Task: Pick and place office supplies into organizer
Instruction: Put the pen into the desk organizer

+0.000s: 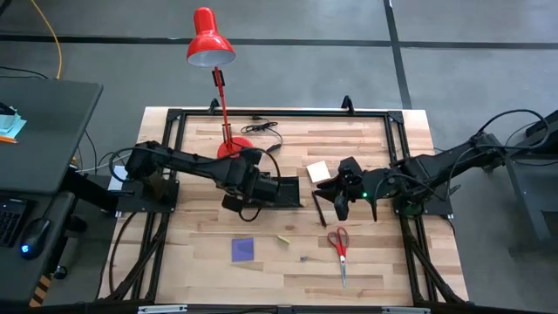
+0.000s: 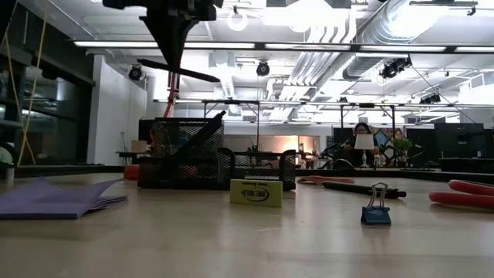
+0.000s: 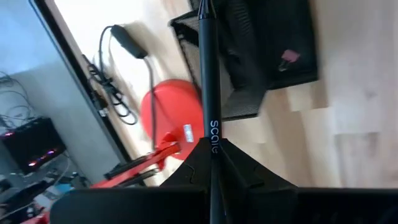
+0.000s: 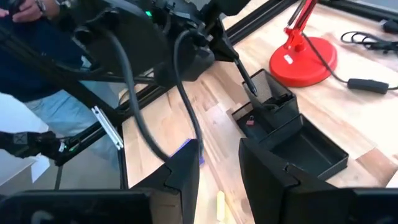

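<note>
Left pincer was clamped shut on a dark pen above the organizer at worktop centre. The high and right wrist views showed the right pincer, parted and empty, at organizer's three o'clock

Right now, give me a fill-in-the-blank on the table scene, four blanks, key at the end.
1. The left gripper is shut on a ____.
2. That pen's tip hangs over the black ____.
3. The scissors have ____ handles.
4. The right gripper holds ____.

Missing words: pen; organizer; red; nothing
</note>
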Controlling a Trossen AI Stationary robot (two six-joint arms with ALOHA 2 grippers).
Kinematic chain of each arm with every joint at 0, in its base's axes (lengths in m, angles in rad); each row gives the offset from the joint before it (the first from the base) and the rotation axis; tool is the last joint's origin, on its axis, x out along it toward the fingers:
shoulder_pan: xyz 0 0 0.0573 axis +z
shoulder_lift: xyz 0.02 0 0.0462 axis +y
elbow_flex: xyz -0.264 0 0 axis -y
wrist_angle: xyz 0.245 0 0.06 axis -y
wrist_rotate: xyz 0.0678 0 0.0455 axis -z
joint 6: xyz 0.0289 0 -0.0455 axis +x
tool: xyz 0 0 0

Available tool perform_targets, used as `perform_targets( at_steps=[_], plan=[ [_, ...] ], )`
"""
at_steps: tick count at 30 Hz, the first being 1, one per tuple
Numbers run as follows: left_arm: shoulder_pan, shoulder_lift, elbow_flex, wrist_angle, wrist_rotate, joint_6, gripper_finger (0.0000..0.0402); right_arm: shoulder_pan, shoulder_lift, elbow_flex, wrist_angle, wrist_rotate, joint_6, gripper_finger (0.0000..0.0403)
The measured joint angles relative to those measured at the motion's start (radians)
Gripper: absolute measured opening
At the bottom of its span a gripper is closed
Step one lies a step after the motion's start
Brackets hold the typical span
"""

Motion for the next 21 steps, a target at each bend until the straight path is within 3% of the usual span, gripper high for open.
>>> perform_targets(
  at_steps=[6, 21],
  plan=[
    [0.023, -0.002, 0.0, 0.0, -0.078, 0.121, 0.0001, 0.0, -0.041, 0.0, -0.06, 0.031, 0.0, 0.0107],
    [0.033, -0.003, 0.0, 0.0, -0.133, 0.261, 0.0, -0.002, -0.097, 0.0, -0.107, 0.086, -0.026, 0.0107]
  ],
)
